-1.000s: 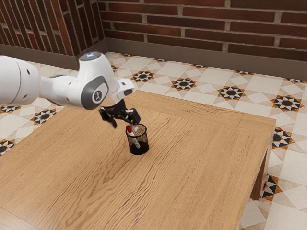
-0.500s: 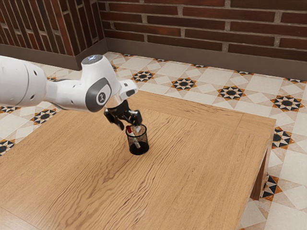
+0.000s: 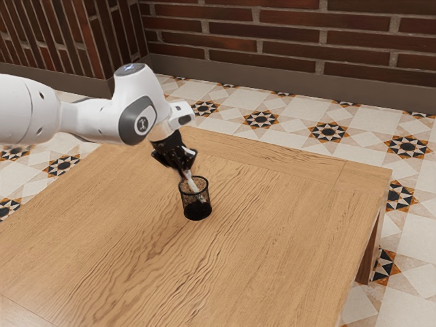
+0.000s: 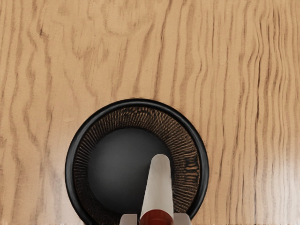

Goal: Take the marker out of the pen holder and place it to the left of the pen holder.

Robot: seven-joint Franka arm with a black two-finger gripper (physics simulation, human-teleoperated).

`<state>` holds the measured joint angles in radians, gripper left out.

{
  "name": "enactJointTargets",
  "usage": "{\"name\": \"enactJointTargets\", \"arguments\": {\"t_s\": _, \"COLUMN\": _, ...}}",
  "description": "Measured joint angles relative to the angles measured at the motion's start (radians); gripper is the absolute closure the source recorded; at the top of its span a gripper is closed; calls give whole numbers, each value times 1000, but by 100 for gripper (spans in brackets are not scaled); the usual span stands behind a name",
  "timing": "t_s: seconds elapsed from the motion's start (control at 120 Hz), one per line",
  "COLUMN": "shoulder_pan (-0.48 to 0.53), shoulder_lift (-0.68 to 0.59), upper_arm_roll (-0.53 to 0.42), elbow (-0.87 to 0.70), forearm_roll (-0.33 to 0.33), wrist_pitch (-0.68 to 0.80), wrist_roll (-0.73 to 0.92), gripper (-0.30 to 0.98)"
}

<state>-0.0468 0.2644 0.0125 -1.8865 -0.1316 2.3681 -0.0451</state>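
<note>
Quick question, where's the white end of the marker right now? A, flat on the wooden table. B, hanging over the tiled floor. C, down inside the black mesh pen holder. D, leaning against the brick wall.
C: the marker slants down from the gripper, its white end within the rim of the pen holder.

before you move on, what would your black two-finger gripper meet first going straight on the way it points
Probably the inside of the round black mesh pen holder, met by the white, red-capped marker my gripper is shut on; floor or wall first, I can't tell.
</note>
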Motion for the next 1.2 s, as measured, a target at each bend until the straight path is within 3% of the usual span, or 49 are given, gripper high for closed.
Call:
{"name": "enactJointTargets", "arguments": {"t_s": 0.258, "shoulder_pan": 0, "shoulder_lift": -44, "upper_arm_roll": 47, "elbow": 241, "forearm_roll": 97, "wrist_pitch": -344, "wrist_roll": 8, "gripper": 78}}
{"name": "enactJointTargets", "arguments": {"t_s": 0.383, "shoulder_pan": 4, "shoulder_lift": -32, "upper_arm_roll": 88, "elbow": 312, "forearm_roll": 193, "wrist_pitch": -585, "wrist_roll": 23, "gripper": 79}}
{"name": "enactJointTargets", "arguments": {"t_s": 0.517, "shoulder_pan": 4, "shoulder_lift": 69, "upper_arm_roll": 122, "elbow": 392, "forearm_roll": 257, "wrist_pitch": -832, "wrist_roll": 41, "gripper": 79}}
{"name": "enactJointTargets", "arguments": {"t_s": 0.675, "shoulder_pan": 7, "shoulder_lift": 342, "upper_arm_roll": 156, "elbow": 654, "forearm_roll": 293, "wrist_pitch": -1080, "wrist_roll": 60, "gripper": 79}}
{"name": "enactJointTargets", "arguments": {"t_s": 0.867, "shoulder_pan": 55, "shoulder_lift": 448, "upper_arm_roll": 154, "elbow": 751, "forearm_roll": 302, "wrist_pitch": -1246, "wrist_roll": 80, "gripper": 79}}
{"name": "enactJointTargets", "arguments": {"t_s": 1.05, "shoulder_pan": 68, "shoulder_lift": 485, "upper_arm_roll": 147, "elbow": 777, "forearm_roll": 287, "wrist_pitch": -1278, "wrist_roll": 91, "gripper": 38}}
{"name": "enactJointTargets", "arguments": {"t_s": 1.2, "shoulder_pan": 83, "shoulder_lift": 463, "upper_arm_roll": 140, "elbow": 768, "forearm_roll": 228, "wrist_pitch": -1216, "wrist_roll": 95, "gripper": 19}}
